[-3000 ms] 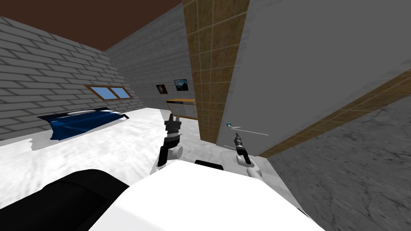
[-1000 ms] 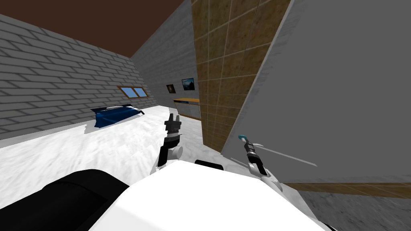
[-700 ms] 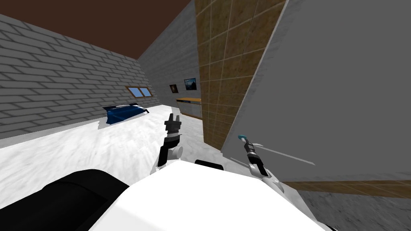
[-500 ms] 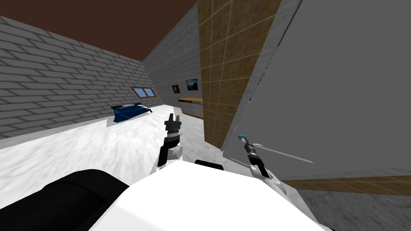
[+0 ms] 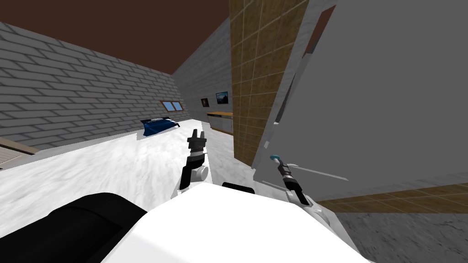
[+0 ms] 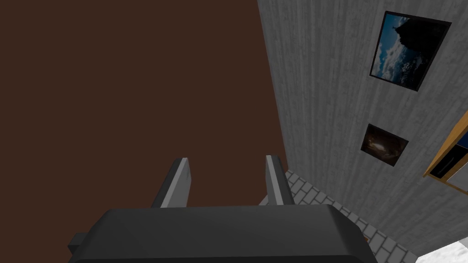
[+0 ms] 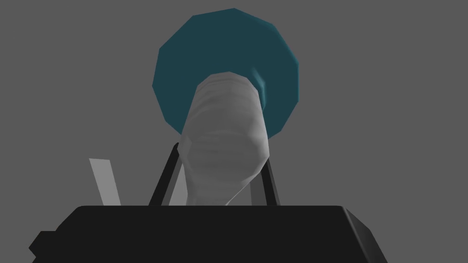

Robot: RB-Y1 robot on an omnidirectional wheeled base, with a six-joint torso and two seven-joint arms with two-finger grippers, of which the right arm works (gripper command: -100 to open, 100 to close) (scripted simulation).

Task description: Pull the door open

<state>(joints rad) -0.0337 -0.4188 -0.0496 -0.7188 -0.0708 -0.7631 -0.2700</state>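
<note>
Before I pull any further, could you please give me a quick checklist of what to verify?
1. Grip: ok. The right gripper is shut on the light grey handle, pressing both its sides.
2. Grip depth: ok. The handle runs down between the fingers to the gripper's dark body, in front of the teal plate.
3. Door free of its frame: ok. A narrow gap shows along its free edge.
4. Left gripper out of the way: ok. It is open, raised and apart from the door.
5. Room behind me to back away: cannot tell.
</note>
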